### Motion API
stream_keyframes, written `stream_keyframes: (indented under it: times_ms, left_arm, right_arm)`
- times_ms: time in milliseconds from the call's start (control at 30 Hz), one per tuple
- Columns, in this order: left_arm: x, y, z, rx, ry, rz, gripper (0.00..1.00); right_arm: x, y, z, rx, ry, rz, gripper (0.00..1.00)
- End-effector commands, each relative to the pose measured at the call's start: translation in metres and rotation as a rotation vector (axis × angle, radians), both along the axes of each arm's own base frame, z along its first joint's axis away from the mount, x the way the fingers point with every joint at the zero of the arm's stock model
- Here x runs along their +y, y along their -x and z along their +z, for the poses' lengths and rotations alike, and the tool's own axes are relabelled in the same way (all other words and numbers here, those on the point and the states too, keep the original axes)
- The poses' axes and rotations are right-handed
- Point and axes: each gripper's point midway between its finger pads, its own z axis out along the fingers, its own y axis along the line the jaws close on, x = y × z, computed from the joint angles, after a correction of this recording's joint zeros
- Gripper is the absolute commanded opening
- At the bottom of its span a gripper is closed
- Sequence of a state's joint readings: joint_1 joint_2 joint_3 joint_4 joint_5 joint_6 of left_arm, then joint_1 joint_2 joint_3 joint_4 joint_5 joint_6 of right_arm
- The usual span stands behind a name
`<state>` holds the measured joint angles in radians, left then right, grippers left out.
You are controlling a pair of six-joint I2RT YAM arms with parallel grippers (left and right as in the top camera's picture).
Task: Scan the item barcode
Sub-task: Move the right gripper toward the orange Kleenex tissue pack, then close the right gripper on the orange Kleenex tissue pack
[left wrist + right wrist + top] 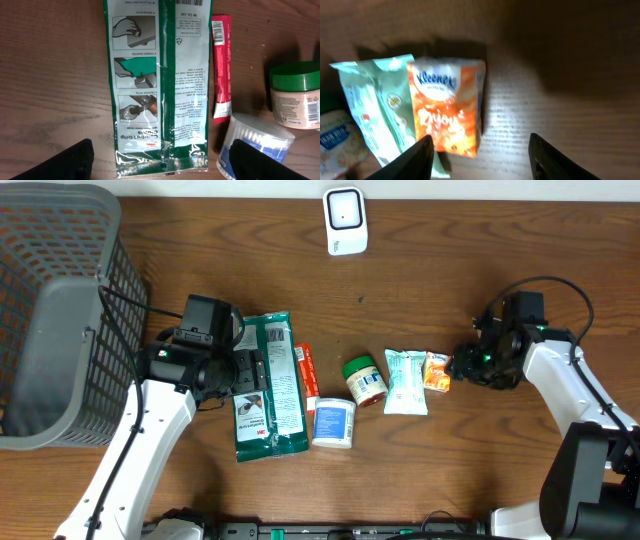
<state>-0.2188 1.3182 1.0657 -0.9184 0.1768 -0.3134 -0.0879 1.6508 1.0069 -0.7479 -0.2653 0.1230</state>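
My right pincer is spread and pinches nothing. Just ahead of it, the orange Kleenex pack lies flat on the bench, touching a mint-green packet. My left pincer hangs spread over a green-and-white packet.

Glossy, crinkled plastic pouch on matt wood-grain table

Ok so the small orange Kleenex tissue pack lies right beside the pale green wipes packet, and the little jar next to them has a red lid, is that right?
Not quite: the little jar has a green lid, not a red one, as the overhead view shows. The small orange Kleenex tissue pack does lie right beside the pale green wipes packet.
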Motion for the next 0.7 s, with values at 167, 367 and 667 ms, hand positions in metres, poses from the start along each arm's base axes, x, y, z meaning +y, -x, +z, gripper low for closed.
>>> stream_keyframes:
  times_ms: [167,367,667]
  left_arm:
    - [0.001,-0.002,0.005,-0.016,-0.004,-0.003,0.86]
    - [0.001,-0.002,0.005,-0.016,-0.004,-0.003,0.86]
    - [0.001,-0.002,0.005,-0.016,-0.004,-0.003,0.87]
  right_arm:
    - [0.003,0.011,-0.025,-0.012,-0.033,-0.04,0.49]
    - [0.004,0.012,-0.039,-0.058,-0.037,-0.037,0.46]
    - [0.002,-0.001,-0.023,-0.115,-0.032,-0.037,0.32]
